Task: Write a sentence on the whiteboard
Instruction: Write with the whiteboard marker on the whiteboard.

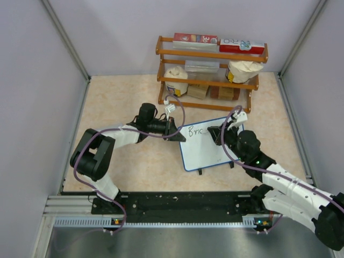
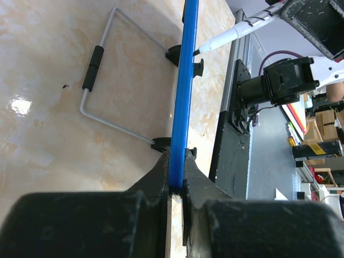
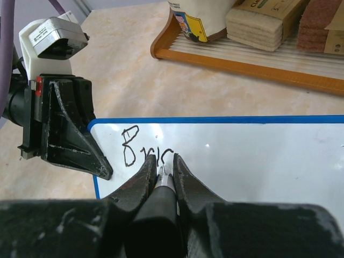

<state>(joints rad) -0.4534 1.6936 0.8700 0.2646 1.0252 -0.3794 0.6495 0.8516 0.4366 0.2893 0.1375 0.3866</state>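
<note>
Early in the sentence [image 3: 145, 155]: right fingers [image 3: 143, 174] clamp the marker [image 3: 163, 177] on the whiteboard [image 3: 258, 156], left fingers [image 2: 155, 180] pinch its rim; next letters must run rightward.

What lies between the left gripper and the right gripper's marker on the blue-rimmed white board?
Black handwritten letters, roughly "Bric", on the blue-rimmed whiteboard, ending at the white marker; the right wrist view shows them.
</note>
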